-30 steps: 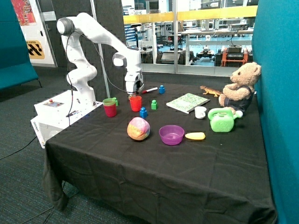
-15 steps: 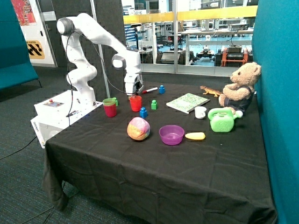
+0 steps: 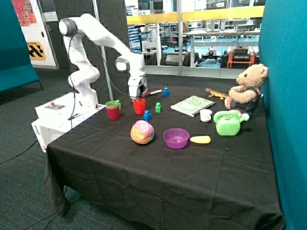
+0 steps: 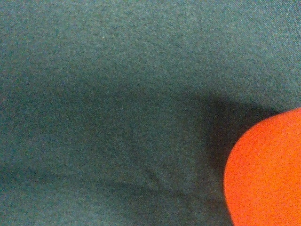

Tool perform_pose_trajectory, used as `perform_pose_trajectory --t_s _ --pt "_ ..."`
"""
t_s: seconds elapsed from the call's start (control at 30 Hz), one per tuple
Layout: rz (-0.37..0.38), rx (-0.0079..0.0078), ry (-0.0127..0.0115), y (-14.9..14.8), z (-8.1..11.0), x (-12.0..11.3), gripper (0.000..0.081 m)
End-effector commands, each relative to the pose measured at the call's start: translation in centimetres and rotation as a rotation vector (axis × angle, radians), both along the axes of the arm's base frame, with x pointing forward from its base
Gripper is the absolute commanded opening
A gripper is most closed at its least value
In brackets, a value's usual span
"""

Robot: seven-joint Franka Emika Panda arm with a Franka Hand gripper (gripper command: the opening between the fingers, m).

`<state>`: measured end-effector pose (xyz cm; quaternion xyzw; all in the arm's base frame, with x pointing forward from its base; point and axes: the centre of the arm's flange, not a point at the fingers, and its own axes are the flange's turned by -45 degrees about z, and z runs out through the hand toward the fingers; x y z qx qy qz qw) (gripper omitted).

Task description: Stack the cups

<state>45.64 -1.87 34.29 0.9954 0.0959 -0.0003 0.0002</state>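
A red cup (image 3: 139,106) stands upright on the black tablecloth (image 3: 158,167) at the back. My gripper (image 3: 137,97) hangs right over its rim, at its back edge. To one side, nearer the robot base, a green cup (image 3: 112,104) sits nested inside a pink-magenta cup (image 3: 113,114). In the wrist view only a rounded part of the red cup (image 4: 265,174) shows at the edge, over dark cloth. Whether the gripper holds the red cup does not show.
Around the red cup stand a blue block (image 3: 147,115), a green block (image 3: 158,107) and a marker (image 3: 153,92). Nearer the front are a colourful ball (image 3: 142,132), a purple bowl (image 3: 176,138), a white mug (image 3: 205,115), a book (image 3: 192,105) and a green watering can (image 3: 228,123).
My gripper has moved slightly down. The red cup and the other things have not moved.
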Motion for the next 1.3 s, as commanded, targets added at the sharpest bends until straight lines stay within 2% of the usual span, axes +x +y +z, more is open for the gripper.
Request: perform_pose_trajectory --t_s 0.0,0.5,0.63,0.73,0.8,0.87,1.27 --pt "-0.002 0.0004 -0.0005 0.0 -0.5 0.1 0.0398" --pt "0.011 0.0004 -0.0005 1.0 -1.2 0.4 0.0381" --pt "0.009 0.0004 -0.0005 1.1 -1.4 0.5 0.0352" --pt "0.006 0.0004 -0.0005 1.0 -1.5 0.5 0.0286" --pt "-0.005 0.0004 -0.0005 1.0 -1.4 0.5 0.0098" --pt "0.004 0.0004 -0.0005 1.0 -1.3 0.6 0.0024" --pt "-0.016 0.0004 -0.0005 0.8 -1.3 0.6 0.0"
